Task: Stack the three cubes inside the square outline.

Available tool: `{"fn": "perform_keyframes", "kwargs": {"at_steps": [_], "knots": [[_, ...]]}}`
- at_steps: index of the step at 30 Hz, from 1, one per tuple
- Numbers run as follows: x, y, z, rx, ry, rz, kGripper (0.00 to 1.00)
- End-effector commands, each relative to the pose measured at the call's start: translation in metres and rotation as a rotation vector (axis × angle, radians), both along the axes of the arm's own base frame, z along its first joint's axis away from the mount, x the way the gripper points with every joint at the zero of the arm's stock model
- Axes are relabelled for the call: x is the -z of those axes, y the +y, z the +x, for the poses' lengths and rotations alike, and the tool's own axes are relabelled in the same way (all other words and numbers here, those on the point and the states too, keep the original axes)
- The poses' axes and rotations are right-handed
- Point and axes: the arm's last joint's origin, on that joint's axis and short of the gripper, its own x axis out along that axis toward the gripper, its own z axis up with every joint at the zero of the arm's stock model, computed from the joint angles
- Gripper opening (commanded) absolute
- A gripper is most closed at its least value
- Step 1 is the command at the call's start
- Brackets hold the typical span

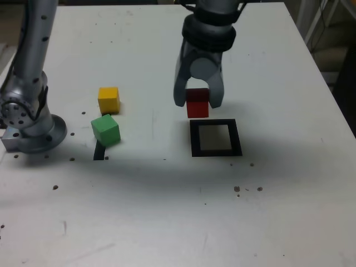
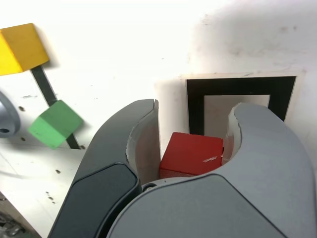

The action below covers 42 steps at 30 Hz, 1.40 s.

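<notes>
While the grey two-fingered gripper (image 1: 198,102) hangs just behind the square outline (image 1: 216,138), a flat black-bordered frame with a pale cream centre, it is clenched on the small solid red cube (image 1: 197,104), whose sides sit against the inner faces of both jaws in the wrist view. In the exterior view the red cube appears lifted off the white desk (image 1: 278,211), close to the outline's far edge but not yet over its centre.

The other two cubes wait well apart from the outline, toward the exterior view's left: the small yellow cube (image 1: 108,99) and, just in front of it, the small green cube (image 1: 105,129), which sits at the end of a thin black strip (image 1: 99,151).

The step in hand looks like carrying the first cube to the outline. The next move would call for bringing the red cube a little nearer the camera until it is centred over the cream patch, lowering it flat, and only then letting go.

No brand, label or readable writing shows on the cubes, the arm or the desk.
</notes>
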Motion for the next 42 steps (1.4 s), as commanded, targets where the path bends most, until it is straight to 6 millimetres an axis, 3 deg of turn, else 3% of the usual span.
{"fn": "perform_keyframes", "kwargs": {"at_steps": [1,10,39,42], "knots": [[0.005,0.0,0.006,-0.004,0.006,0.0,0.34],[0.02,0.001,0.025,-0.029,0.019,0.005,0.34],[0.049,-0.013,0.039,-0.019,0.066,0.005,0.34],[0.05,-0.013,0.04,-0.018,0.065,0.006,0.4]]}}
